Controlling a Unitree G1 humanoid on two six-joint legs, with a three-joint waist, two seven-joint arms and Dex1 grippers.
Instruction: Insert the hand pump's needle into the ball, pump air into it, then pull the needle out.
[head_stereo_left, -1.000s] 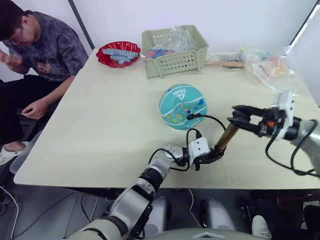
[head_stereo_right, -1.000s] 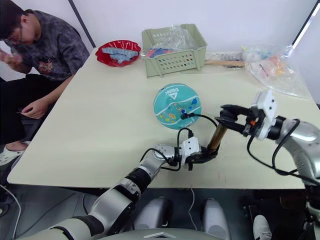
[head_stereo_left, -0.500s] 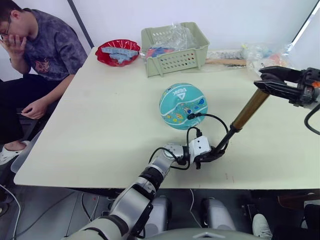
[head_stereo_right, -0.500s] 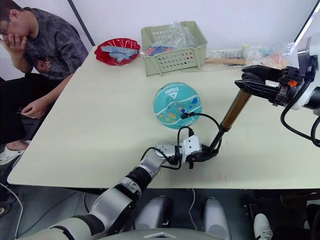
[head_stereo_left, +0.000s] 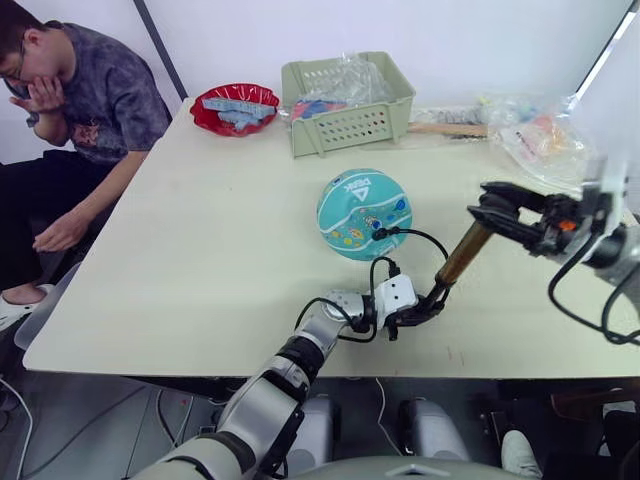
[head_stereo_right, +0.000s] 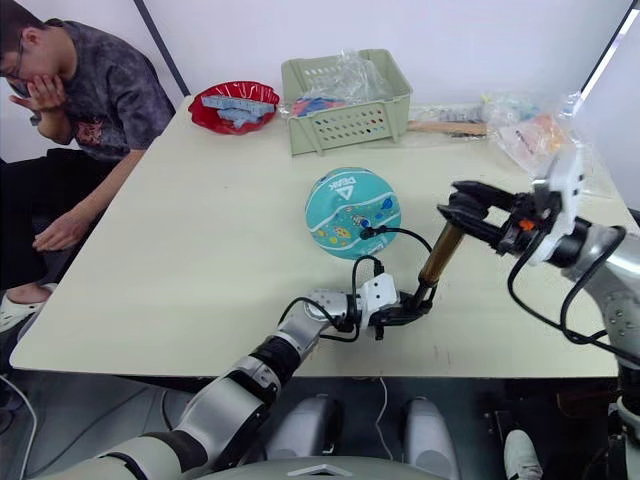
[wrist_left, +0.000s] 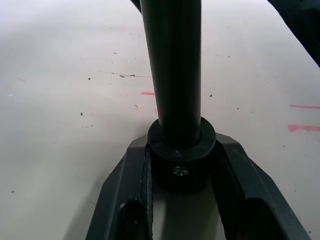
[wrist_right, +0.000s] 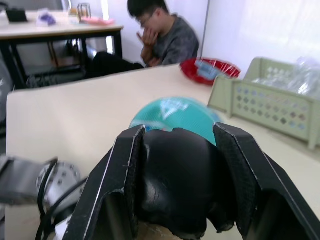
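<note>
The teal-blue ball (head_stereo_left: 365, 213) rests mid-table. The hand pump (head_stereo_left: 462, 256) leans up to the right beside it, brass barrel showing. My left gripper (head_stereo_left: 430, 304) is shut on the pump's black bottom cap (wrist_left: 181, 162), down on the table. My right gripper (head_stereo_left: 492, 209) is shut on the black T-handle (wrist_right: 177, 175) at the top. The thin black hose (head_stereo_left: 415, 236) loops from the pump's base to the ball's near side. Its small black fitting (head_stereo_left: 380, 235) sits against the ball; the needle itself is hidden.
A green basket (head_stereo_left: 348, 100), a red bowl (head_stereo_left: 238, 107) and plastic bags (head_stereo_left: 545, 135) line the table's far edge. A person (head_stereo_left: 80, 90) sits at the far left corner, hand to face. The beige table (head_stereo_left: 200, 260) is bare left of the ball.
My right gripper drew the handle far up and right, stretching the pump out, and has now pushed it back down. The left gripper and the ball stayed put. The person raised a hand to the face.
</note>
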